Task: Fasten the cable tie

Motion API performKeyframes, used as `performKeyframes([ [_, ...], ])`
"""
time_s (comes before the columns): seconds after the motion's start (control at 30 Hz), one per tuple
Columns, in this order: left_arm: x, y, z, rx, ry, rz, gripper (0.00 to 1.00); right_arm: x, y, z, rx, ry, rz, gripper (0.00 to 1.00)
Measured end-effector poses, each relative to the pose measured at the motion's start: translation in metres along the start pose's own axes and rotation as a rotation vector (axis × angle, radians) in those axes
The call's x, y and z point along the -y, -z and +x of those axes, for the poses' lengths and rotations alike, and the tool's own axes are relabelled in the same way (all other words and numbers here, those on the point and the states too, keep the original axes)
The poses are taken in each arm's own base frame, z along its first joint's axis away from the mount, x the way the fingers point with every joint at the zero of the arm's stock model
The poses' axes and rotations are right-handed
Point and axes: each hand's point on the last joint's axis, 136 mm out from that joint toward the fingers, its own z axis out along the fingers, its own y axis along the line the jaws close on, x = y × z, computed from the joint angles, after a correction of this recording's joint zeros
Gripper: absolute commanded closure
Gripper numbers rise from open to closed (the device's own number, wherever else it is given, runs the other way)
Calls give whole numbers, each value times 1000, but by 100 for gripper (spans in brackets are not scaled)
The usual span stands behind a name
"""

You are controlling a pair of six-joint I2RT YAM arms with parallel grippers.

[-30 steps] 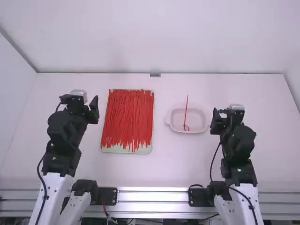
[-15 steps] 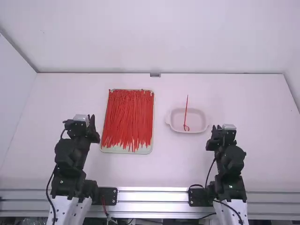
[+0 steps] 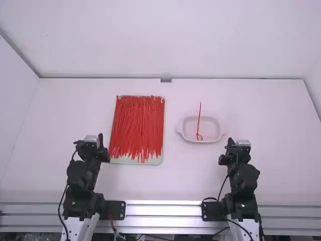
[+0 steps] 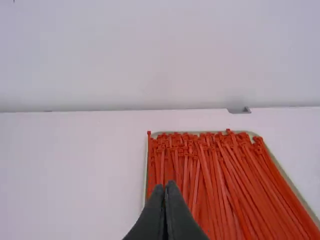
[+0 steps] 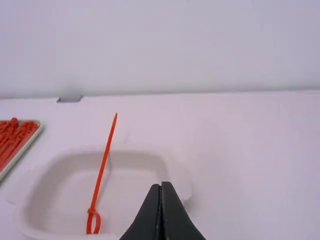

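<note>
We judge the looped cable tie [image 5: 102,170] fastened. It lies in the dish [image 5: 181,176] just ahead of our right fingers [image 5: 154,212], tail over the far rim. A careless reach could snag that tail and flip it out. Both arms sit folded low. The right fingers and the left fingers [image 4: 156,212], by the tray [image 3: 125,160], are pressed together and empty.

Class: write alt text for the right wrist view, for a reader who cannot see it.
A looped red cable tie lies in a white dish, tail over the far rim. The right gripper, fingers shut, empty, hangs before it; a tray of ties lies beside.
</note>
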Motion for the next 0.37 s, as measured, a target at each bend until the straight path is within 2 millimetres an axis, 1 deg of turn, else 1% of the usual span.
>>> performKeyframes([
  [0.23,0,-1,23,-4,0,0,100,0,4,-14,62,1,2,100],
  [0.37,0,-1,25,1,0,-2,100,0,4,-13,61,-1,2,100],
])
